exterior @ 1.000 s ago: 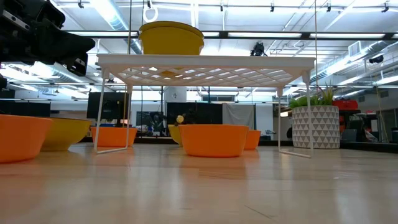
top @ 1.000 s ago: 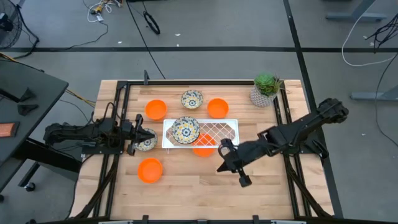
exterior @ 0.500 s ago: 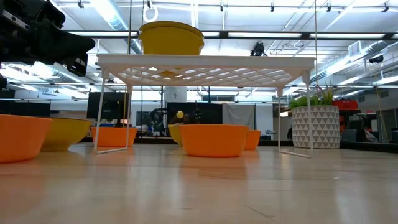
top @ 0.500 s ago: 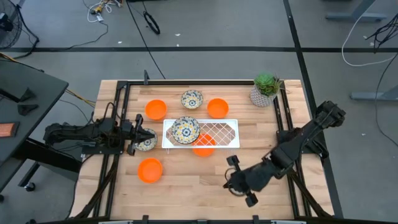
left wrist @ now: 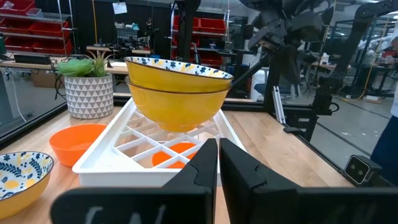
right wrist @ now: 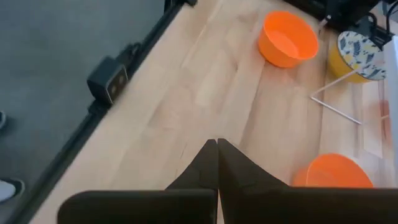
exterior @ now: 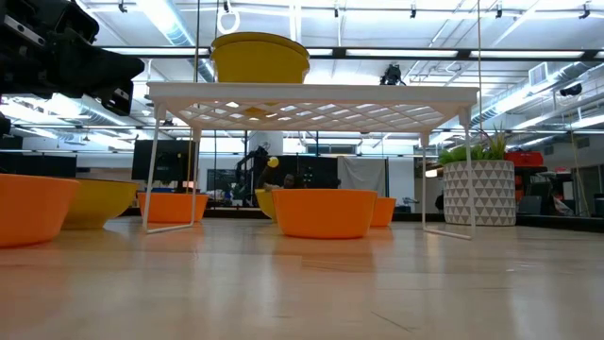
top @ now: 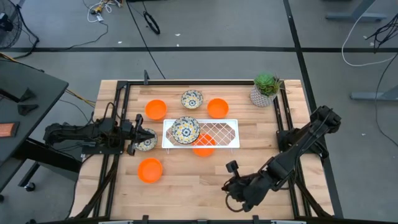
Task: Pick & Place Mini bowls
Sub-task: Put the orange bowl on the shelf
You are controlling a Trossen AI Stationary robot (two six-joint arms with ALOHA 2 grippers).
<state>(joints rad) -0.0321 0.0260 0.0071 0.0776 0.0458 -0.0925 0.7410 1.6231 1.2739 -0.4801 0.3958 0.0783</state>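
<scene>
A wooden tabletop (top: 186, 186) carries a white wire rack (top: 217, 132) at its centre, the landmark around which the mini bowls are spread, apparently so that each arm can reach some. Two floral bowls sit nested on the rack's left end (top: 185, 129), presumably placed there already; an orange bowl (top: 203, 147) lies beneath the rack, half hidden by the grid. Behind the rack stand an orange bowl (top: 155, 109), a floral bowl (top: 191, 99) and another orange bowl (top: 217, 107). In front of the rack and to its left, one more orange bowl (top: 150, 170) waits alone. A potted plant (top: 265, 89) stands behind the rack's right end, clear of the work. The left gripper (top: 134, 140) rests just left of the rack, fingers nearly pressed together, beside a floral bowl (top: 147, 142), holding nothing that can be seen. The right gripper (top: 231, 198) hangs high in front of the rack, fingers pressed together and empty.
</scene>
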